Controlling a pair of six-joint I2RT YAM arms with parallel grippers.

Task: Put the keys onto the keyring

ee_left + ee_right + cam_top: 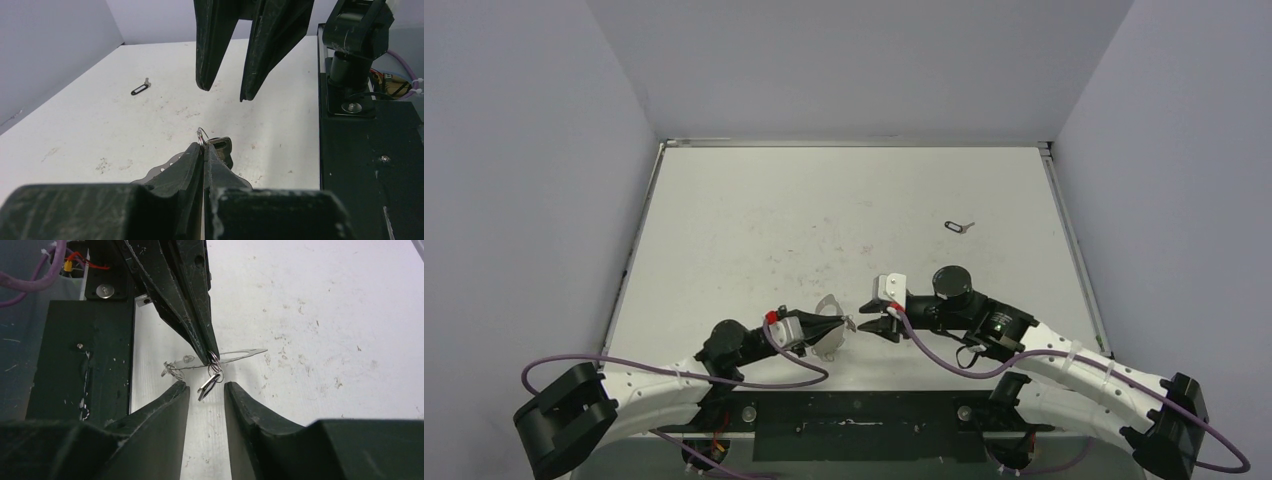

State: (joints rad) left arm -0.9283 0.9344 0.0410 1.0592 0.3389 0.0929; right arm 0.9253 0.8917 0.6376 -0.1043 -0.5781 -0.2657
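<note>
1. The left gripper (204, 150) is clenched on the wire keyring (242, 355), holding it well above the desk (824, 220).
2. A small hanging key (209, 384) dangles from a tiny ring at that pinch.
3. The right gripper (206, 387) is released, with one finger on either side of the hanging key.
4. The key on a black loop (959, 226) lies well apart on the desk.

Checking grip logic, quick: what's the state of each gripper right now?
Left gripper: closed, pinching the keyring.
Right gripper: open, holding nothing, fingers flanking a dangling key.
</note>
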